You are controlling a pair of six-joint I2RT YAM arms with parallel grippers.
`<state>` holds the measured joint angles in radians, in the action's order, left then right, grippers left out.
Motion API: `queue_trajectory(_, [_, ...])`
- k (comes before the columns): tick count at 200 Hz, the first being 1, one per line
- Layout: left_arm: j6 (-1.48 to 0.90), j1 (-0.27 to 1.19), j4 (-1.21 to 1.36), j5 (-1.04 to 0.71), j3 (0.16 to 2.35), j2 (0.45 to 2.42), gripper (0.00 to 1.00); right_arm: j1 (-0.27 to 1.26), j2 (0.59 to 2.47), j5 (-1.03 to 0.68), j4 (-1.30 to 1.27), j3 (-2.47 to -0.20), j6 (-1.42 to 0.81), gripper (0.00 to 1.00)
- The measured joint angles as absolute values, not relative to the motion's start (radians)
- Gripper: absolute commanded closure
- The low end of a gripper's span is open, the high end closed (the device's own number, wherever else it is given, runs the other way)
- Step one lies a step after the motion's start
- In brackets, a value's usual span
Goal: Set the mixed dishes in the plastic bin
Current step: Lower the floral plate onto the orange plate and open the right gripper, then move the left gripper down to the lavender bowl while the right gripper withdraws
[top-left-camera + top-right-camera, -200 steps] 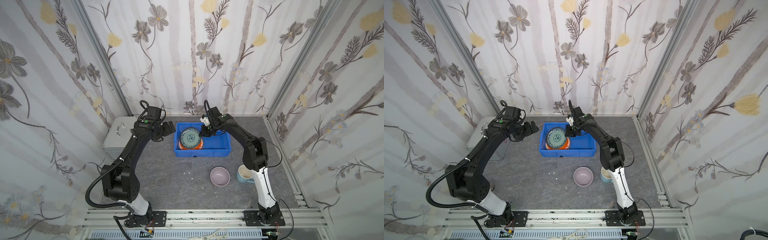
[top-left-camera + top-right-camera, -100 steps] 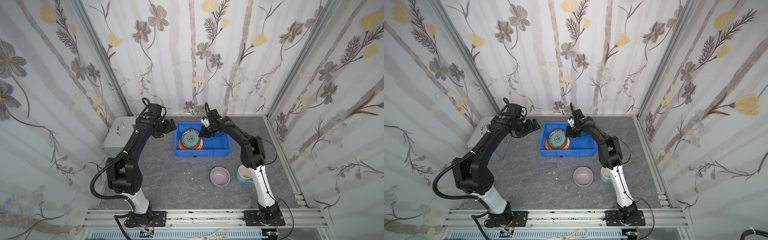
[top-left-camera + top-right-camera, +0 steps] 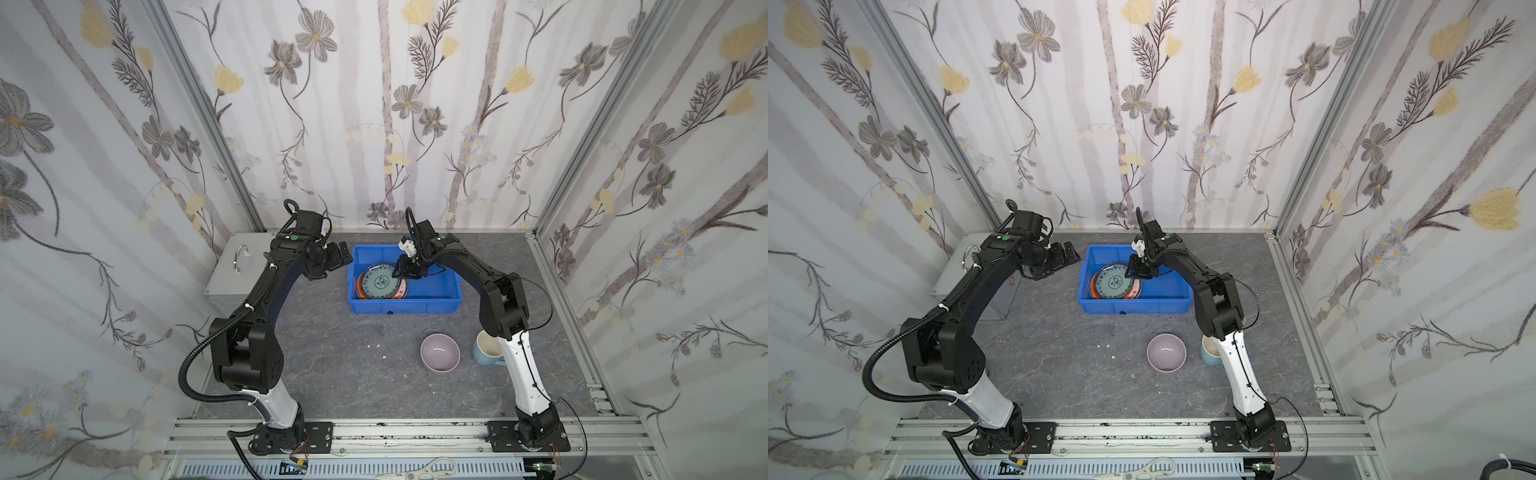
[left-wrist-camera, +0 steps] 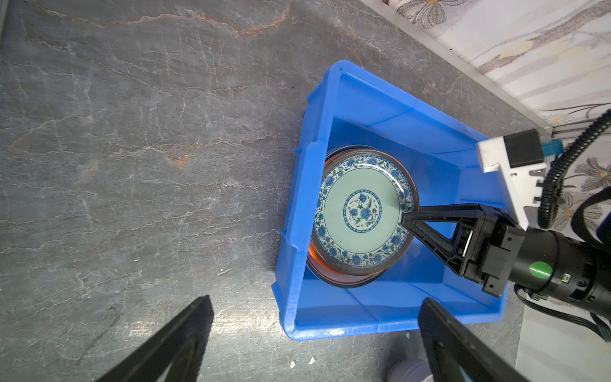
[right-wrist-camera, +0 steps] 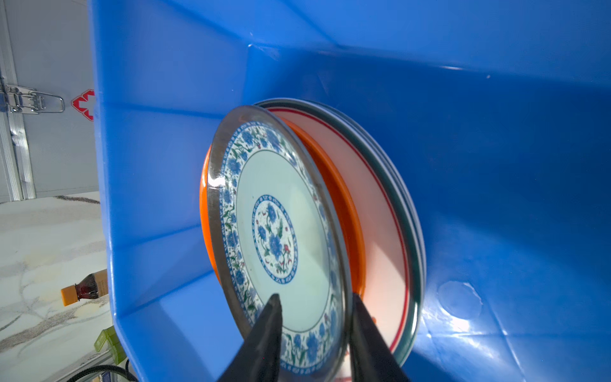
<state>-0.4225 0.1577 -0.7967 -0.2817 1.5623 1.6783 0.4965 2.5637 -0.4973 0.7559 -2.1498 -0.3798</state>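
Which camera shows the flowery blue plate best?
The left wrist view: the flowery plate faces it nearly whole. The right wrist view shows it slanted and partly hidden; both top views show it small.

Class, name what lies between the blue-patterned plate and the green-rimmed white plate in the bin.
The orange plate, sandwiched between them; the right wrist view shows it.

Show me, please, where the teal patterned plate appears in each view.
In a top view: teal patterned plate tops the stack at the blue bin's left end.
In a top view: same spot.
Left wrist: atop the stack in the bin.
Right wrist: nearest plate of the stack.
Shared landmark: the blue bin.
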Motion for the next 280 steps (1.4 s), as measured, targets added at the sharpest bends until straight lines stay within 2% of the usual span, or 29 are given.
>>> queue_trajectory(32, [-0.423,0.158,-0.796,-0.282,1.530,1.649,0.00,0.498,2.542,-0.483,0.760,-2.130,-0.372,0.57])
queue_trajectory(128, [-0.422,0.158,-0.797,-0.281,1.464,1.567,0.00,0.521,2.505,-0.468,0.761,-2.107,-0.358,0.59])
queue_trajectory(165, [-0.422,0.158,-0.788,-0.272,1.405,1.514,0.00,0.517,2.429,-0.441,0.770,-2.077,-0.348,0.59])
queue_trajectory(226, [-0.460,0.211,-0.761,-0.286,1.306,1.465,0.06,0.518,2.151,-0.352,0.757,-1.776,-0.321,0.59])
queue_trajectory(263, [-0.494,0.294,-0.733,-0.279,1.299,1.477,0.11,0.518,1.990,-0.303,0.739,-1.573,-0.319,0.69])
queue_trajectory(280, [-0.508,0.338,-0.730,-0.266,1.313,1.499,0.12,0.517,1.925,-0.288,0.725,-1.497,-0.319,0.70])
